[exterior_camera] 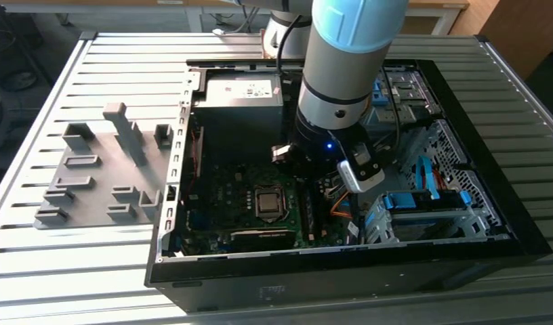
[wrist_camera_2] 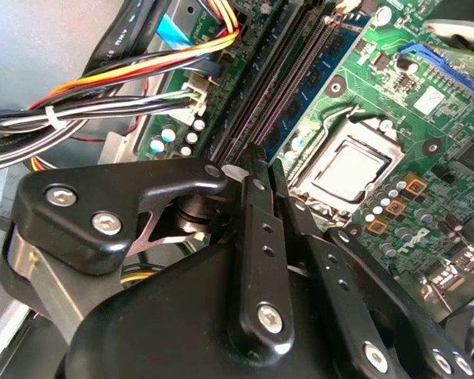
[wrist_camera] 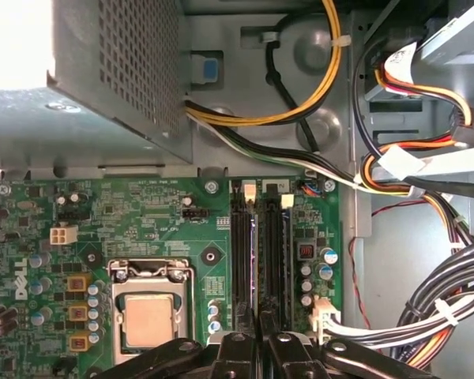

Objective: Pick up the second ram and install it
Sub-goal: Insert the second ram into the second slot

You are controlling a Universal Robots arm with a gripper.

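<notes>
A big grey and blue robot arm (exterior_camera: 349, 54) reaches down into an open black computer box (exterior_camera: 349, 271). The box lies on its side on a metal desk (exterior_camera: 41, 257) made of long slats. On the exterior view's left, just beside the box, a grey plastic tray (exterior_camera: 95, 183) sits on the desk.

Inside the box is a green board. In both wrist views, the black pincer (wrist_camera_2: 265, 166) (wrist_camera: 261, 320) hangs low over two long black slots (wrist_camera_2: 261, 103) (wrist_camera: 241, 253) on that board. Its two fingers are very close together, with only a thin crack between them.

The second ram (wrist_camera_2: 300, 110) looks like a thin blue-green strip standing on its edge along the slots. In the first wrist view it shows as a thin line (wrist_camera: 255, 260) between the black slots, and the pincer's tips are right at its near end. I cannot tell if the tips are squeezing it, pushing on it or just over it. I also cannot tell if it is pushed all the way down.

A shiny square chip (wrist_camera: 148, 320) (wrist_camera_2: 351, 170) sits in its metal frame near the slots. On the other side of the slots, a bunch of yellow, orange, black and white wires (wrist_camera: 395, 166) (wrist_camera_2: 103, 95) runs past.
</notes>
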